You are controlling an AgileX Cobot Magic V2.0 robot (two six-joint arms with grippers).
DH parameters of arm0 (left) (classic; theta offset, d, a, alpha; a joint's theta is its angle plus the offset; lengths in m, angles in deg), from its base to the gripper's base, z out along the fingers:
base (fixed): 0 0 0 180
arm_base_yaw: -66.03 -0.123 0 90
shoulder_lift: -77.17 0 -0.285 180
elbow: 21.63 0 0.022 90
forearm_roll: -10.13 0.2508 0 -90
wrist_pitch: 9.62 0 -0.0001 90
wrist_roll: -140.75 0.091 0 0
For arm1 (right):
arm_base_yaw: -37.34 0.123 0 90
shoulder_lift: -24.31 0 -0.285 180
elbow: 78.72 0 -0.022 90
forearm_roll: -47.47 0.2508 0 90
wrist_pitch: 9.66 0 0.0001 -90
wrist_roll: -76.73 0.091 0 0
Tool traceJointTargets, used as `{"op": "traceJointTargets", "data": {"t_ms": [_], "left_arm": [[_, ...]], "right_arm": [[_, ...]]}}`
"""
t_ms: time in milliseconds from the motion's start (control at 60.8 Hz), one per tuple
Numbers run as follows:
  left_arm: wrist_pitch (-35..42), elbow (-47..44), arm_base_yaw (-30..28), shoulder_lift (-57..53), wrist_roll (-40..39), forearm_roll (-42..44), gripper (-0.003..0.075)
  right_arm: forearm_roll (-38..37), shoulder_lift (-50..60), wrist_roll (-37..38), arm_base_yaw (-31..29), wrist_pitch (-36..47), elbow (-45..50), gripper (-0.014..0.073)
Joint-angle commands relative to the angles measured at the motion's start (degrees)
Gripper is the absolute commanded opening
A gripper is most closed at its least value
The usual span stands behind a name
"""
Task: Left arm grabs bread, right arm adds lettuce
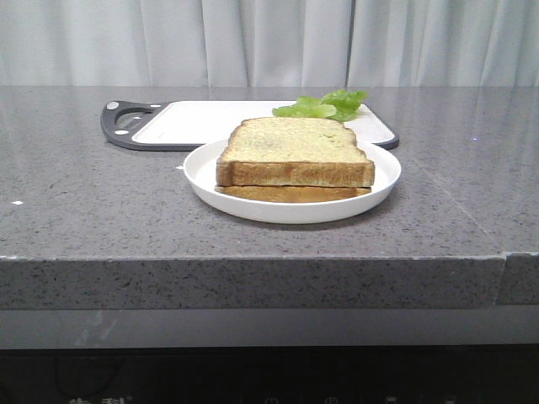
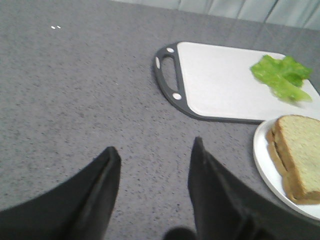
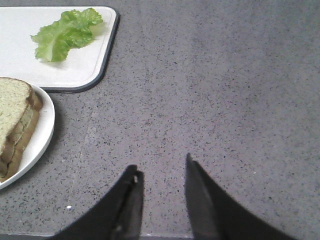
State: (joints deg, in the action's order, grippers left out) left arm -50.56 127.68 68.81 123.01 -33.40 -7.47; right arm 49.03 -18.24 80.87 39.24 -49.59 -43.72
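Observation:
The bread point(image 1: 295, 150) is the thick golden-crusted slice lying on top of a thinner slice on a white plate point(image 1: 379, 181) mid-table; it also shows as bread point(image 2: 300, 155) and bread point(image 3: 12, 107) in the wrist views. The lettuce point(image 1: 324, 104) lies on the white cutting board point(image 1: 202, 120) behind the plate, seen too as lettuce point(image 2: 280, 76) and lettuce point(image 3: 65, 32). My left gripper point(image 2: 156, 147) stands open over bare counter, left of the plate. Open as well, my right gripper point(image 3: 161, 162) hangs over bare counter, right of the plate. Neither arm shows in the front view.
The cutting board has a dark rim and handle point(image 2: 167, 75) at its left end. The grey stone counter's front edge point(image 1: 253, 261) runs close before the plate. Curtains point(image 1: 269, 42) hang behind the counter.

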Motion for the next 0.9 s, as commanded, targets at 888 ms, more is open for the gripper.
{"op": "traceJointTargets", "data": {"t_ms": [888], "left_arm": [[0.8,21.6,27.1,41.5,8.3,-14.4,0.04]], "right_arm": [[3.0,-0.6,0.1,0.0,3.8,-1.9,0.0396]]}}
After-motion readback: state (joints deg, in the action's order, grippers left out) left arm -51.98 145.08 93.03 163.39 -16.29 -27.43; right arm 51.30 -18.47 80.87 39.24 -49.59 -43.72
